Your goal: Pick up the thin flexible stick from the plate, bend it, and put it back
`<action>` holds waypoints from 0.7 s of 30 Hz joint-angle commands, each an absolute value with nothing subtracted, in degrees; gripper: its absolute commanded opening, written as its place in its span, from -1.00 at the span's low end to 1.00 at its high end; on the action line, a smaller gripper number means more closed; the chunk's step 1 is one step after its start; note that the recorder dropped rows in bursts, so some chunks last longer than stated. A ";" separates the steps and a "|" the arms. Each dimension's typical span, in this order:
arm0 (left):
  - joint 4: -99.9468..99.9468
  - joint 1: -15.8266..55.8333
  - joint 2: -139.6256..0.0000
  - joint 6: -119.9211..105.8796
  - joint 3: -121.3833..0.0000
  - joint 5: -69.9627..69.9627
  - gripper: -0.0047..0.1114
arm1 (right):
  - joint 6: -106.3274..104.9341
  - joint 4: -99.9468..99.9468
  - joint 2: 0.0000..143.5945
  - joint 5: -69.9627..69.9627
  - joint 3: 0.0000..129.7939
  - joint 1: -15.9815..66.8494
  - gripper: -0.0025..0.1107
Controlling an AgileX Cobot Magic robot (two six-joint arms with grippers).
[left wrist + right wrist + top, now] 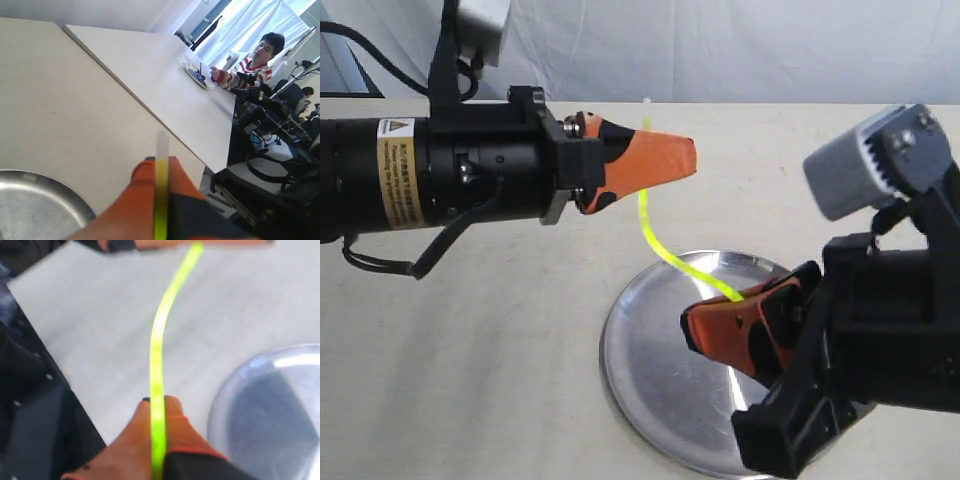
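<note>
The left gripper point(665, 158) and right gripper point(712, 322) each pinch the stick point(647, 225), lifted off the plate point(638, 385). It's curving (bend underway); putting it back remains.

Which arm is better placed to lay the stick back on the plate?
Right, probably. The right gripper holds the stick well above the plate; the left gripper grips its other end higher up.
</note>
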State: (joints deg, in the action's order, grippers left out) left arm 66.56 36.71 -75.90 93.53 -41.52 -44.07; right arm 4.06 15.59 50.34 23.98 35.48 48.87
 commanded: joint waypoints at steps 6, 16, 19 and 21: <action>69.46 37.20 -75.71 90.85 -41.63 -42.82 0.13 | 19.94 -4.14 51.73 32.68 35.71 48.64 -0.97; 82.04 37.20 -56.89 90.79 -52.34 -40.59 -0.89 | 35.56 -22.76 77.12 37.31 35.71 48.64 -0.97; 98.98 37.20 -50.93 93.03 -52.34 -36.70 -0.92 | 41.46 -31.24 84.93 32.26 35.71 48.64 -0.97; 99.95 37.20 -47.03 97.89 -51.34 -32.54 -0.92 | 42.07 -32.84 90.94 32.32 35.71 48.64 -0.97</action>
State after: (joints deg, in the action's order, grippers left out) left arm 98.04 36.94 -49.26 95.52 -51.82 -35.34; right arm 40.88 -30.70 87.36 32.87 35.48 48.87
